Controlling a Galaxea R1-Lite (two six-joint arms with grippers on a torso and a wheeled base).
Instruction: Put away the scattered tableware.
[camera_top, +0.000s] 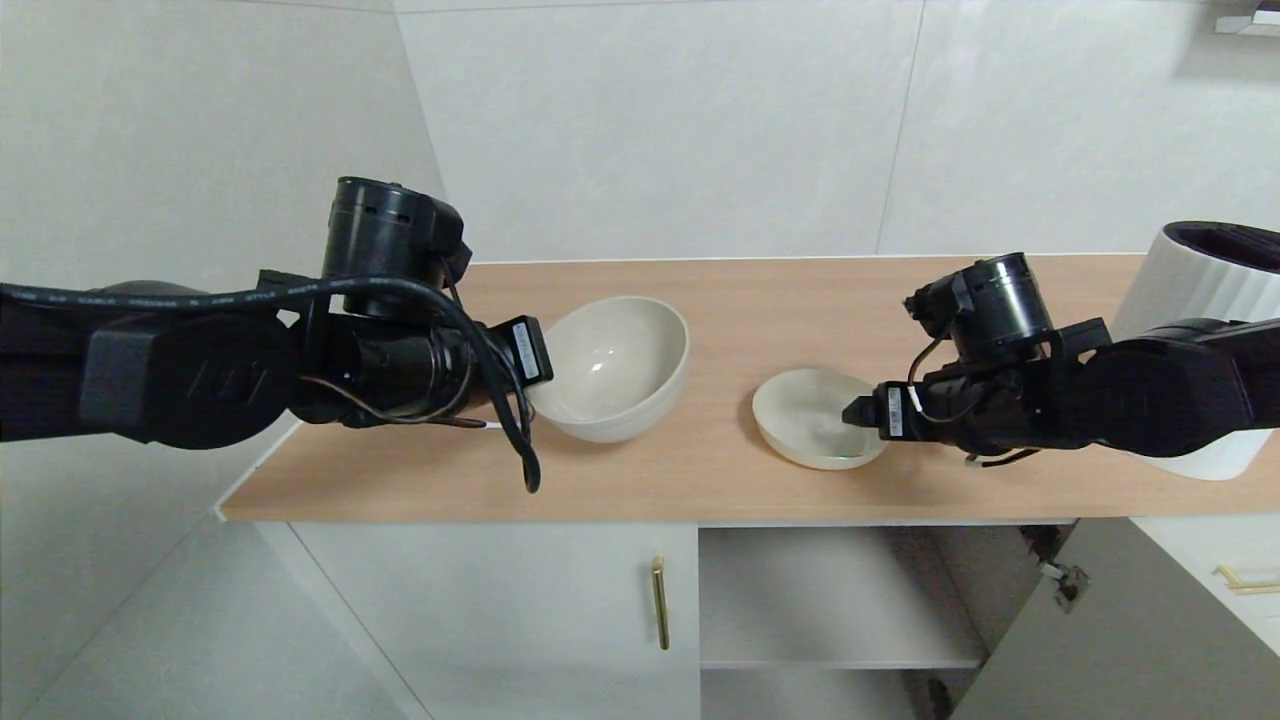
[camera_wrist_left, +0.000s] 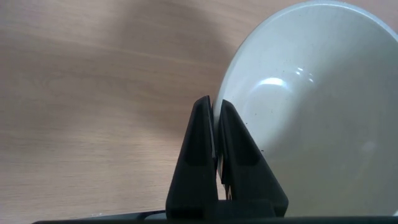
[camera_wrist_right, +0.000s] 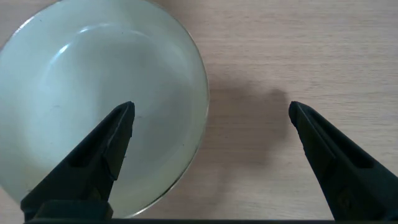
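The large bowl (camera_top: 615, 370) is set tilted on the counter (camera_top: 720, 300), its left rim clamped by the left gripper (camera_wrist_left: 213, 109). Right of the large bowl, apart from it, the small bowl (camera_top: 815, 420) is placed, its rim straddled by the spread right gripper (camera_wrist_right: 210, 109). Farther right a container (camera_top: 1215, 290) is stood. Below the large bowl a cabinet door (camera_top: 500, 610) is seen.

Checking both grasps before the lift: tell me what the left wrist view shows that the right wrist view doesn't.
Left wrist view, not the right: the larger bowl, with the left end effector shut on its rim. Right wrist view, not the left: the smaller bowl, with the right end effector open, one finger above the bowl's inside, the other above bare wood. Both: the wooden countertop under the bowls.
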